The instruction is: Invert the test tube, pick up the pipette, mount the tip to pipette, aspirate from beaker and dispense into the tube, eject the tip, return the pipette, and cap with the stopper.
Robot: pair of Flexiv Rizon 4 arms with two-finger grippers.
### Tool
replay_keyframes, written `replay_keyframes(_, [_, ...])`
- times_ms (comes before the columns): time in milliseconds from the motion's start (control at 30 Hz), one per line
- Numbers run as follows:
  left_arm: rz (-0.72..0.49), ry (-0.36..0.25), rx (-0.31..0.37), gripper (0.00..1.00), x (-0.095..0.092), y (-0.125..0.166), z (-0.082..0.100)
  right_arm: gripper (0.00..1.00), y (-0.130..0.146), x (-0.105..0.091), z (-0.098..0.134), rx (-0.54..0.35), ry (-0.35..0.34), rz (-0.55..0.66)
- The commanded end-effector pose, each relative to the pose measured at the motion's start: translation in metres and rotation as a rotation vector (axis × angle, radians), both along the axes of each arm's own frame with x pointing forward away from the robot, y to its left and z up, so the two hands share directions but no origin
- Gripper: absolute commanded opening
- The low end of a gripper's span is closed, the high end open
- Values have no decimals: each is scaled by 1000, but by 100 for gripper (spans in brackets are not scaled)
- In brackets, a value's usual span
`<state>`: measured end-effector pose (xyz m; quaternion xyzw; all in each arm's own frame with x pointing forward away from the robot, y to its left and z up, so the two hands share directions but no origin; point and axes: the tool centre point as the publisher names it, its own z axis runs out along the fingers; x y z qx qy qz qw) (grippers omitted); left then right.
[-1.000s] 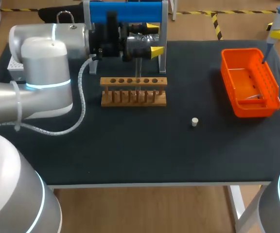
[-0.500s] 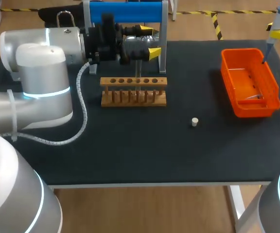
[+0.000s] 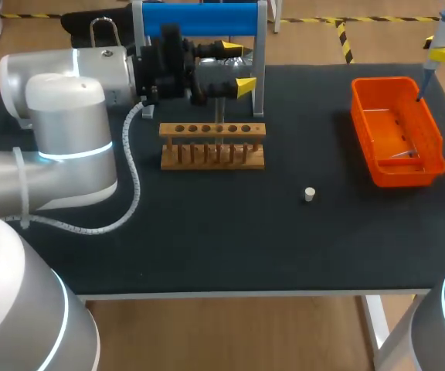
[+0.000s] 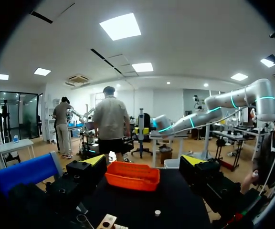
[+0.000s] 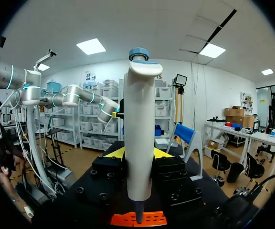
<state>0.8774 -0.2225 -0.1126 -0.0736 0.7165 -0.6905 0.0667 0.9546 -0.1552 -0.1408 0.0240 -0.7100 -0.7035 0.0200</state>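
Holding the pipette upright between both fingers, the right gripper is above the orange tray's far corner. The left gripper is open, just behind the wooden rack.

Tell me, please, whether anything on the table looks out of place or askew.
Only the stopper stands out: it sits loose on the bare table, apart from the wooden rack and orange tray. Nothing looks spilled.
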Motion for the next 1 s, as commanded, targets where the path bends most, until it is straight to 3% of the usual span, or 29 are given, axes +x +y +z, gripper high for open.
replay_keyframes(33, [-5,0,0,100,-2,7,0,0,1,-1,1,-4,-1,-3])
replay_keyframes(1000, [-16,-7,-4,100,-5,13,1,0,1,-1,1,-4,-1,-3])
